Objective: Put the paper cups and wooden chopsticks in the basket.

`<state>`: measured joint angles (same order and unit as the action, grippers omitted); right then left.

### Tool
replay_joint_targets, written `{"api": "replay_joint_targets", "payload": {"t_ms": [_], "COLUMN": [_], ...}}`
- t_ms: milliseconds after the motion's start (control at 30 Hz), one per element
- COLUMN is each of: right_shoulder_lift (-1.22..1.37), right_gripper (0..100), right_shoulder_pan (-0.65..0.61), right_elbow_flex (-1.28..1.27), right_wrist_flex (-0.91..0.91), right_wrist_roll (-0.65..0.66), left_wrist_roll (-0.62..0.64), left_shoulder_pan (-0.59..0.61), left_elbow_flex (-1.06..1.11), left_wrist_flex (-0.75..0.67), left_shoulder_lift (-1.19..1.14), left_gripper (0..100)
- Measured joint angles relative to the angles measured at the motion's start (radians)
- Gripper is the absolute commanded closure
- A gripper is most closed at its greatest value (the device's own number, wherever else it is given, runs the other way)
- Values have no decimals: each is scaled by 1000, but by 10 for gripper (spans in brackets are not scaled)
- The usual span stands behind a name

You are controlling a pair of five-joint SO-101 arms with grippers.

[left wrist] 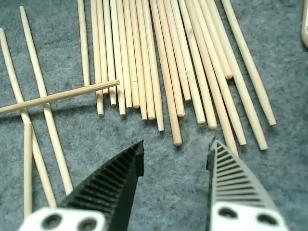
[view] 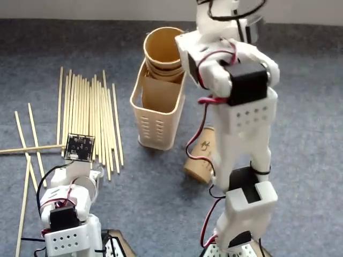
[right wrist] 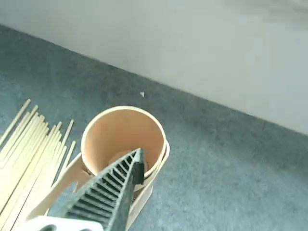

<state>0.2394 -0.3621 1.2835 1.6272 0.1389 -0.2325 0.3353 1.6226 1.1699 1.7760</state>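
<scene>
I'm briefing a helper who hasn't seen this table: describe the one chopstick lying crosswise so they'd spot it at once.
Find the pale basket; beside it, chopsticks lie in a neat row. At the row's end nearest the left gripper, one chopstick lies across a few of them. It alone runs sideways; all the others run lengthwise.

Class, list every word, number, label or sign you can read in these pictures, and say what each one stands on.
Dark printed mark on the paper cup lying beside the basket: too small and blurred to read.
No other text can be made out.
</scene>
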Motion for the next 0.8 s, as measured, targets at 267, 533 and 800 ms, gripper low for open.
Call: {"api": "replay_joint_targets", "payload": {"t_ms": [267,533,800], "right_shoulder_lift": [-8,-63,-333], "right_gripper": [456,457,738], "right_shoulder_pan": [175,465,499], "right_elbow_flex": [-21,-644,-1277], "right_wrist_flex": [121,123,-130], "right_wrist_roll": [0,26,71], "left_wrist_roll": [0,0,0], "left_shoulder_pan": [0,-28,-46], "left_elbow_flex": [0,17,31], "left_wrist_flex": [0,0,-28], "left_shoulder_lift": [0,0,0], "left_gripper": [779,779,779]}}
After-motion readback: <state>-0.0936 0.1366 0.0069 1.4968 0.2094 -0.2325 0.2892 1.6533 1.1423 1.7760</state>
